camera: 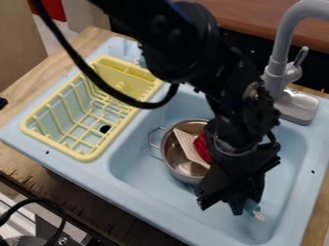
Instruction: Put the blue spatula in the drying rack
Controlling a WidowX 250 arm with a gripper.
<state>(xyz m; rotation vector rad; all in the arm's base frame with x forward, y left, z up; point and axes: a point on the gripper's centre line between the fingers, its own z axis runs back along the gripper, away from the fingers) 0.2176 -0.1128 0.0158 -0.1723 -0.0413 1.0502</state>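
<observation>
Low over sink [143, 178], gripper [239, 201] by partly hidden blue spatula [252, 207], can't tell if gripping

Blue spatula [252, 207] juts out by the claw [241, 204]; yellow drying rack [78, 157] sits beside the basin [143, 177].

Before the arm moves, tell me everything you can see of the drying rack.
The drying rack is pale yellow and looks plastic: a rounded rectangular rim, a grid floor, upright prongs and a divided compartment at the far end. It rests on the light blue sink unit, beside the basin. A black cable crosses in front of it.
</observation>
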